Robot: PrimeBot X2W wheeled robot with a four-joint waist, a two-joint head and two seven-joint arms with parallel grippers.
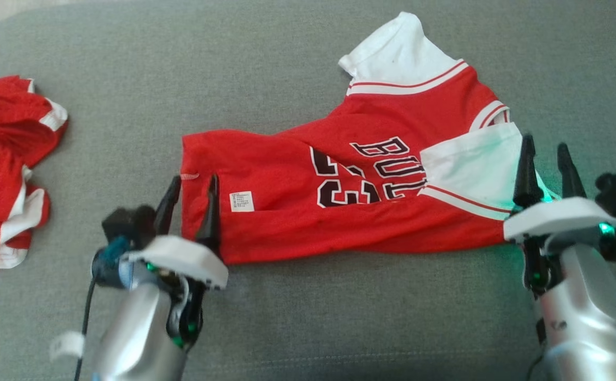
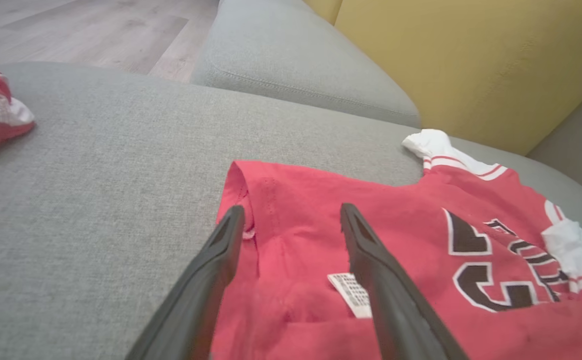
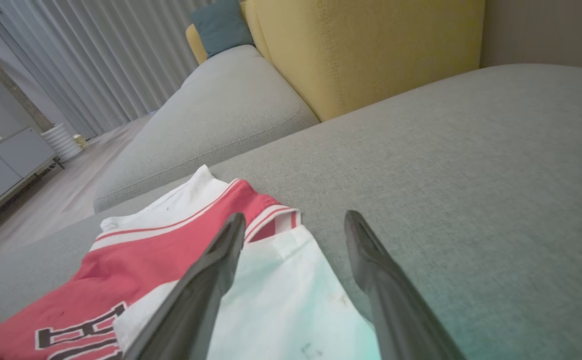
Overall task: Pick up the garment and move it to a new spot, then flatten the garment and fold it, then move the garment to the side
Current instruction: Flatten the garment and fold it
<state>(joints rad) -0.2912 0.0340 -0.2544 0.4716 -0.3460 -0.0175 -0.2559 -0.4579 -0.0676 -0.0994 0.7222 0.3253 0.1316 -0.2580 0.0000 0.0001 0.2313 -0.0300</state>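
The garment (image 1: pixel 297 211), a red jersey with white sleeves, striped trim, black lettering and a small white label (image 1: pixel 242 201), lies partly folded across the grey sofa seat (image 1: pixel 308 317), hem to the left. My left gripper (image 1: pixel 194 180) is open at the hem's near left corner; in the left wrist view its fingers (image 2: pixel 371 260) straddle the hem of the garment (image 2: pixel 296 200) with the label (image 2: pixel 351 295) between them. My right gripper (image 1: pixel 545 143) is open over the white sleeve (image 1: pixel 472 164) at the right end; the right wrist view shows that sleeve (image 3: pixel 281 300) between the fingertips (image 3: pixel 221 260).
A second crumpled red-and-white garment (image 1: pixel 6 169) lies at the seat's left edge. A yellow back cushion (image 2: pixel 471 65) and another grey seat cushion (image 3: pixel 211 110) stand beyond the jersey. Wooden floor (image 2: pixel 71 30) shows past the sofa's edge.
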